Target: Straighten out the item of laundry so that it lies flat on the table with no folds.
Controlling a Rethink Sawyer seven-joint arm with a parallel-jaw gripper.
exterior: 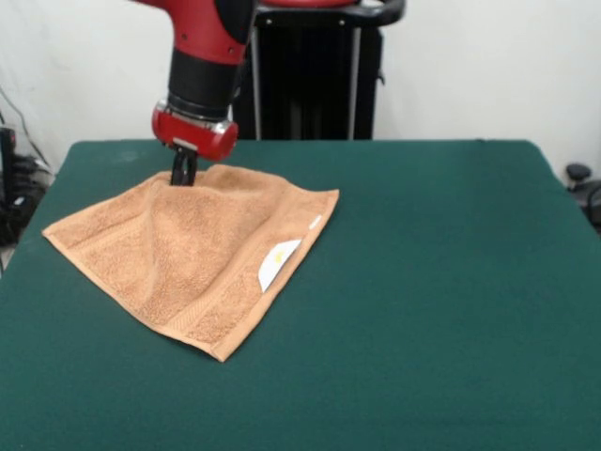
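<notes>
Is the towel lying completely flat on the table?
No: the gripper lifts the towel at its far edge, forming a raised ridge, while the remainder rests on the table.

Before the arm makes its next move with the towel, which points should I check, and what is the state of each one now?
1. Hand is at the towel's far corner: ok, its tip meets the cloth there.
2. Grip on the cloth is secure: cannot tell, the fingers are hidden against the cloth.
3. Towel lies flat: not ok, a ridge runs down from the raised corner.
4. White label is free: ok, it shows on top near the right edge.
5. Towel is fully on the table: ok, all visible edges rest on the green surface.
6. Room to pull: ok, bare table lies to the right.
</notes>
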